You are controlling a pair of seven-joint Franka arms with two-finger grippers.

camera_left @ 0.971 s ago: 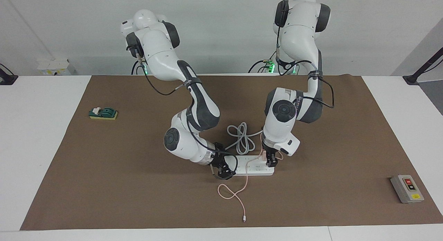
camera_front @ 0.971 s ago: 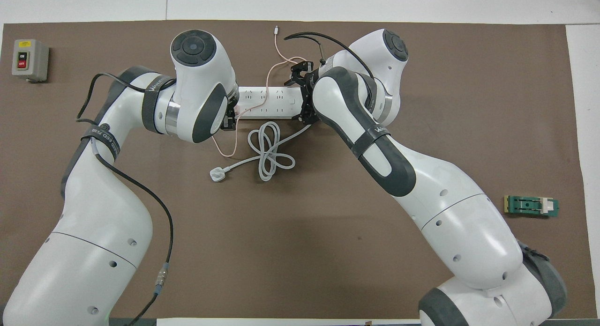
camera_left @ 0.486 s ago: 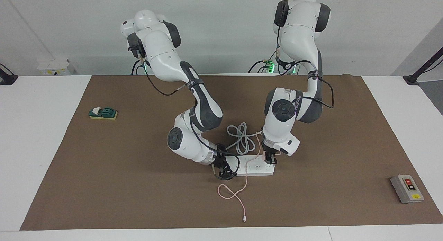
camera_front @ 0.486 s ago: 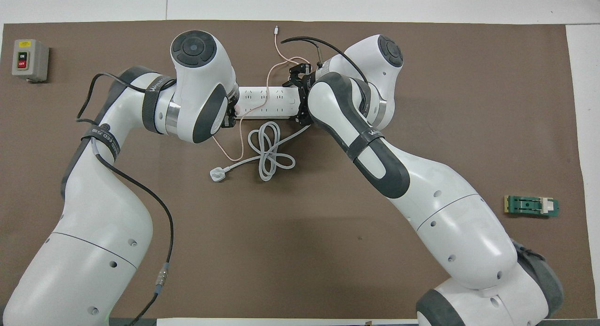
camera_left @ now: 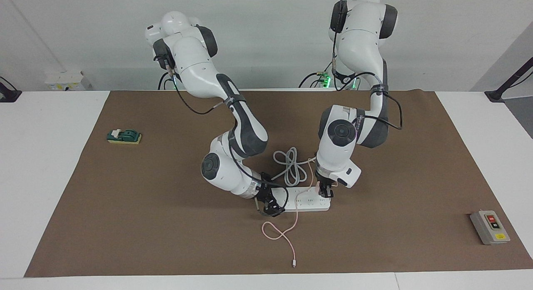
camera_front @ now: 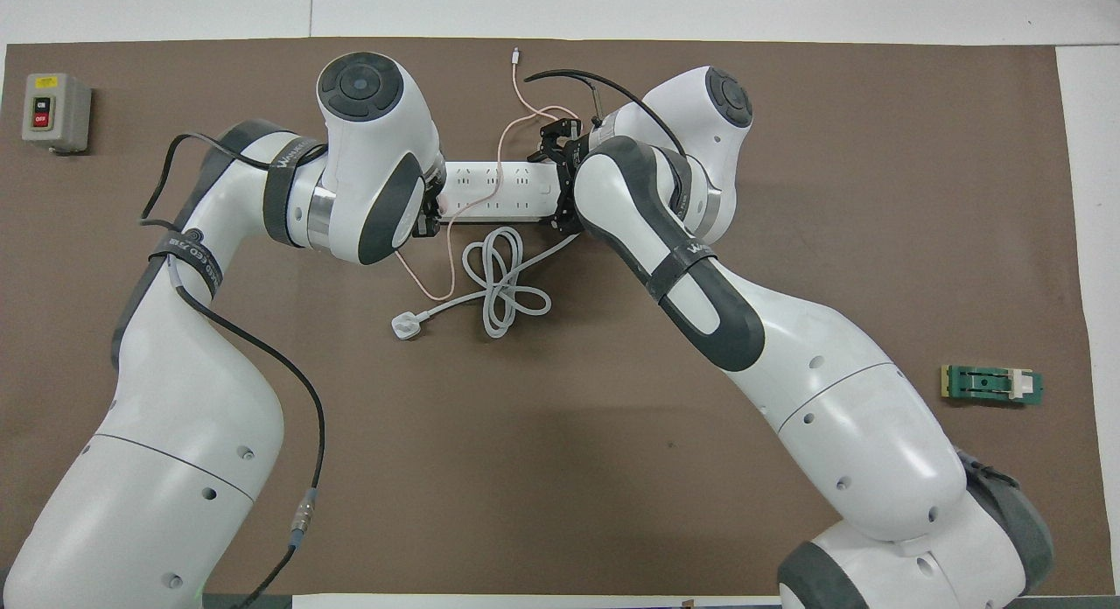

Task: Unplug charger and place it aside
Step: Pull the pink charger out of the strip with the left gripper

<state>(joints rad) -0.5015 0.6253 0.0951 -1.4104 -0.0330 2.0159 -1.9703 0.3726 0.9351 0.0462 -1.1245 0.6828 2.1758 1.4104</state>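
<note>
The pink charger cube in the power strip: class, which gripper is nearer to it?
Left. The left gripper is right at the charger, at the left arm's end of the power strip. The right gripper is at the strip's right-arm end.

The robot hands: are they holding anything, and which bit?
The left gripper grips the pink charger by its cube body, above the power strip. The right gripper clamps the strip's end.

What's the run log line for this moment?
left gripper: on charger at power strip | right gripper: at strip's other end
</note>
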